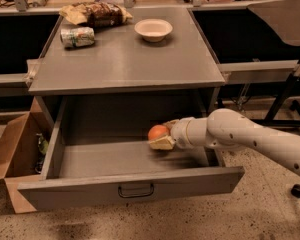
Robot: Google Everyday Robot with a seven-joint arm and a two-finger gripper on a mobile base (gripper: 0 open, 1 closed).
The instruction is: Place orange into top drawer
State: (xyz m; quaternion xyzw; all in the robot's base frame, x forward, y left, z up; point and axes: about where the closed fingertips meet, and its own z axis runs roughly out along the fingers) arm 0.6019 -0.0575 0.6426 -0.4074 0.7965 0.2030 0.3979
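Observation:
The orange (157,132) is small, round and bright orange. It sits between the fingers of my gripper (162,135), which is opening to release it. The white arm reaches in from the right. The orange is inside the open top drawer (130,188), a little above the drawer floor at its right side. The drawer is wide, shallow and grey, pulled fully out, with a small dark handle (135,190) at the centre of its front panel.
The grey cabinet top (125,59) holds a white shallow bowl (153,29), a can lying on its side (77,36) and a bag of snacks (97,14). An open brown cardboard box (15,154) stands left of the drawer. Dark chair legs (290,99) stand at right.

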